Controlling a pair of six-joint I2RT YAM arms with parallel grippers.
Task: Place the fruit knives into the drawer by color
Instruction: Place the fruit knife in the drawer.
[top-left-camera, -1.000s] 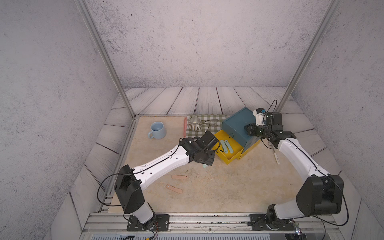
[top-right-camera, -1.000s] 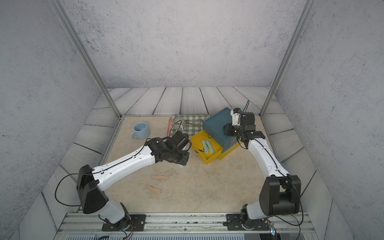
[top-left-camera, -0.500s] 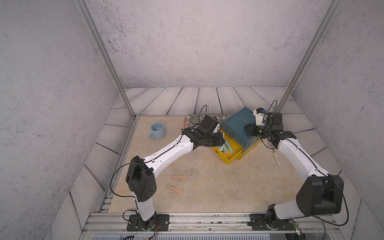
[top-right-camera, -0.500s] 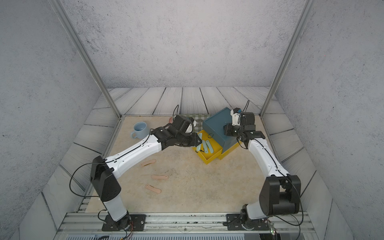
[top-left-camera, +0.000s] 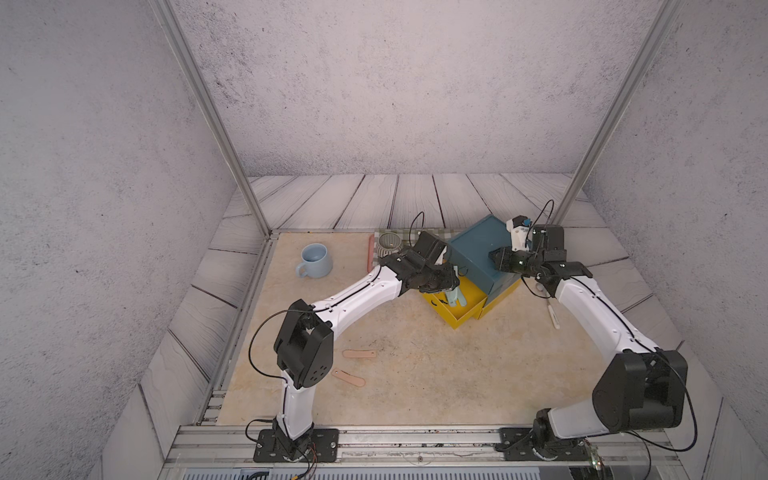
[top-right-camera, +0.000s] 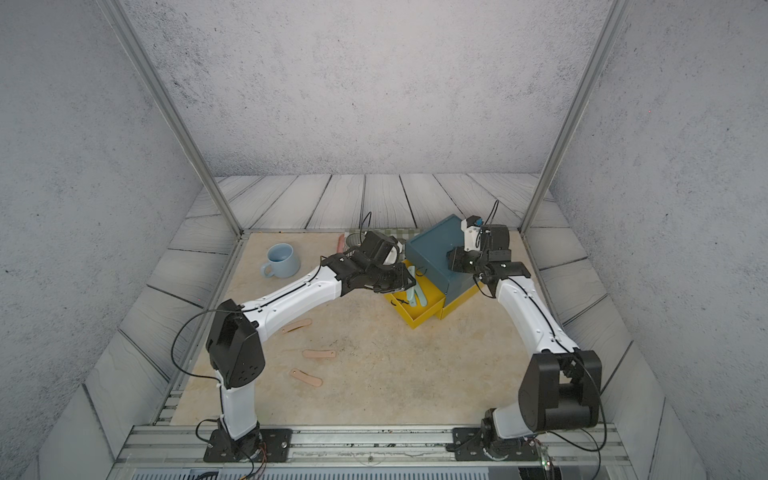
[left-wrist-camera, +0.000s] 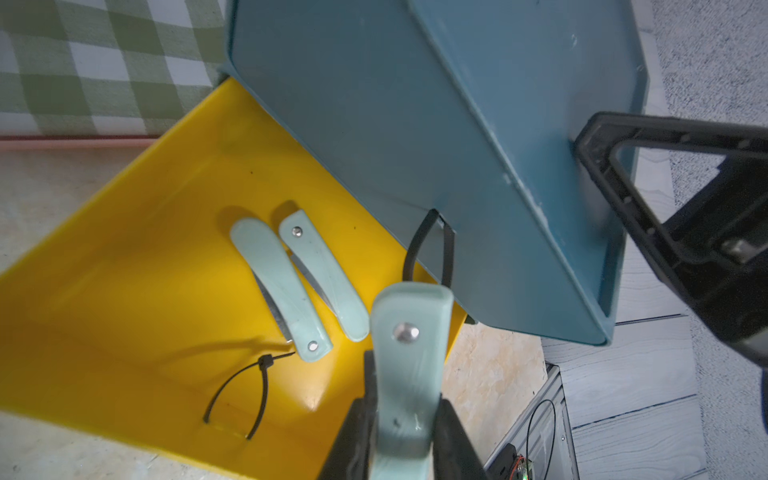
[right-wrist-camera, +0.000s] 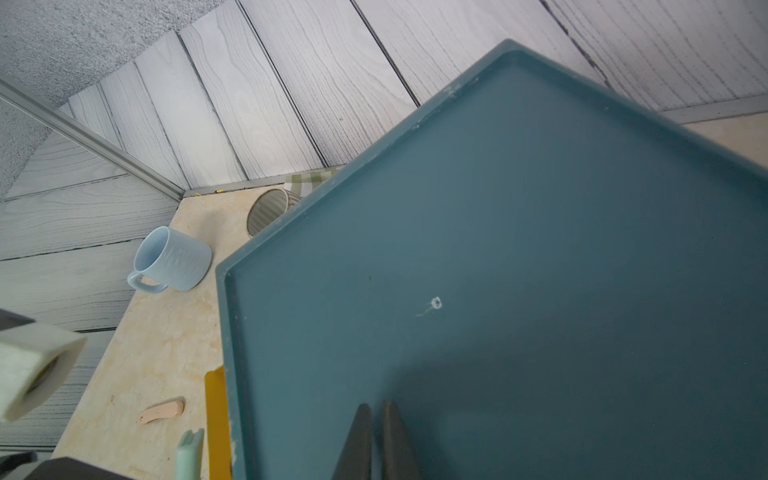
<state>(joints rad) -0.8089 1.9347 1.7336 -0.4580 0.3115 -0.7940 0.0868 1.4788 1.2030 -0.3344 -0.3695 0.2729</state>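
Observation:
The drawer (top-left-camera: 478, 253) is a dark teal chest at the back right, with a yellow tray (top-left-camera: 461, 320) pulled out. Two pale teal fruit knives (left-wrist-camera: 282, 286) (left-wrist-camera: 326, 276) lie side by side in that tray. My left gripper (left-wrist-camera: 405, 409) is shut on a third pale teal knife (left-wrist-camera: 409, 328), held over the tray's corner by the chest front; it also shows in a top view (top-right-camera: 411, 272). Three salmon pink knives (top-right-camera: 296, 325) (top-right-camera: 318, 353) (top-right-camera: 306, 377) lie on the table. My right gripper (right-wrist-camera: 376, 411) is shut and empty, its tips at the chest's top (right-wrist-camera: 498, 270).
A blue mug (top-left-camera: 315, 259) stands at the back left. A ribbed cup (top-left-camera: 389, 243) sits on the checkered cloth (top-left-camera: 432, 232) beside the chest. A thin white stick (top-left-camera: 552, 318) lies right of the chest. A lower yellow drawer (top-left-camera: 498, 305) juts out slightly.
My left arm has swung from the table beside the drawer up and rightwards, and now holds the teal knife over the open tray. The right arm has not moved.

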